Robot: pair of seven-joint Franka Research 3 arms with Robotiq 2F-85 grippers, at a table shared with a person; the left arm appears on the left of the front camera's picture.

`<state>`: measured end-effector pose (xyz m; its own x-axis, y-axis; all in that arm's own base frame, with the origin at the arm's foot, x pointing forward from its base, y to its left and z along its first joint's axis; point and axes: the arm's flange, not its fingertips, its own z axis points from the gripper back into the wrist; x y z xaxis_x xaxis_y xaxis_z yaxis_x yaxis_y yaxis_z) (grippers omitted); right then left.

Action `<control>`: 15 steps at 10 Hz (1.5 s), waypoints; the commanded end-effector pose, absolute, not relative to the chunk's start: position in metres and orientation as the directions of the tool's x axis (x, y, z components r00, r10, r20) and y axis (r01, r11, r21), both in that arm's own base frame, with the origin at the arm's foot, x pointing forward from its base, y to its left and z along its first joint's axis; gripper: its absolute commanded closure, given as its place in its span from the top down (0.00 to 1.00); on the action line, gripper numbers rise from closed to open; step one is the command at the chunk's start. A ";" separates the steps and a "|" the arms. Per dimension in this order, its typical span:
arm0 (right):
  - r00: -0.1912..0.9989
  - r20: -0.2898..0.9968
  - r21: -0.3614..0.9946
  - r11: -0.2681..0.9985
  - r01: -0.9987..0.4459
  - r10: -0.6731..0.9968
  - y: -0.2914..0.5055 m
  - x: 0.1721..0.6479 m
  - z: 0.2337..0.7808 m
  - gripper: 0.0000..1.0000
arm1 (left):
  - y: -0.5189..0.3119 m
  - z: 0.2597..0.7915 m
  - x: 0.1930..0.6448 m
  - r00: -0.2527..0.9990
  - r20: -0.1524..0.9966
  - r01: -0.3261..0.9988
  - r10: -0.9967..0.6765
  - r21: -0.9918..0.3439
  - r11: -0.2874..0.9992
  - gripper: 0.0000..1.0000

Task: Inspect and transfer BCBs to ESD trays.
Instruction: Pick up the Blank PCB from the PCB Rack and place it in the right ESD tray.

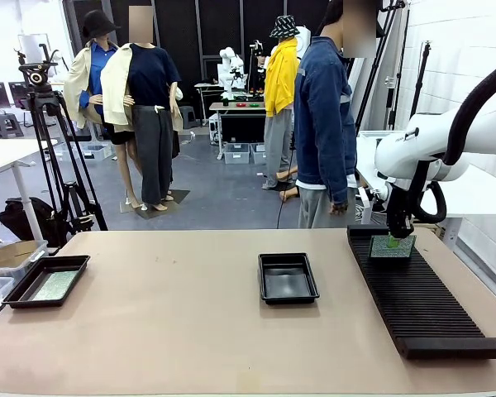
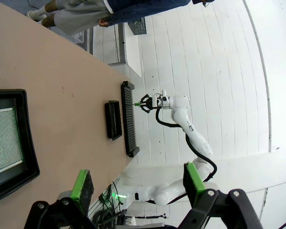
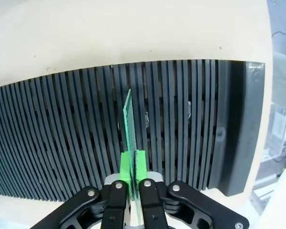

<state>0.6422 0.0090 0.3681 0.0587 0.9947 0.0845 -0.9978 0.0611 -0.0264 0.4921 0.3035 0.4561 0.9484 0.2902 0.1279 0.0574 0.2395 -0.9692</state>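
Observation:
In the right wrist view my right gripper (image 3: 132, 164) is shut on the top edge of a green BCB (image 3: 129, 133) that stands upright in a slot of the black ribbed rack (image 3: 181, 119). From the front, the same gripper (image 1: 399, 233) hangs over the rack's far end with the BCB (image 1: 393, 246) below it. One ESD tray (image 1: 288, 283) lies empty at the table's middle. A second ESD tray (image 1: 16, 294) at the far left holds another BCB (image 1: 55, 285). My left gripper (image 2: 137, 183) is open, off to the side of that tray (image 2: 30, 138) and its BCB (image 2: 5, 138).
The long slotted rack (image 1: 426, 302) runs along the table's right side. A person in a denim jacket (image 1: 322, 124) stands at the far edge near the rack. A tripod (image 1: 54, 149) stands beyond the far left corner. Bare tabletop (image 1: 165, 314) lies between the trays.

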 end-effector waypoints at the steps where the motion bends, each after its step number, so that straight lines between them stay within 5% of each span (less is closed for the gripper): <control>1: 0.060 0.074 -0.008 0.061 -0.998 0.995 0.009 0.651 0.369 0.00 | 0.300 0.457 0.490 0.946 0.130 0.052 0.297 -0.965 0.255 1.00; 10: 0.053 0.061 0.037 0.051 -0.998 0.997 0.017 0.635 0.421 0.00 | 0.300 0.457 0.490 0.946 0.130 0.052 0.297 -0.965 0.255 1.00; 15: 0.212 0.103 0.008 0.213 -0.977 0.972 0.043 0.586 0.473 0.00 | 0.300 0.457 0.490 0.946 0.130 0.052 0.297 -0.965 0.255 1.00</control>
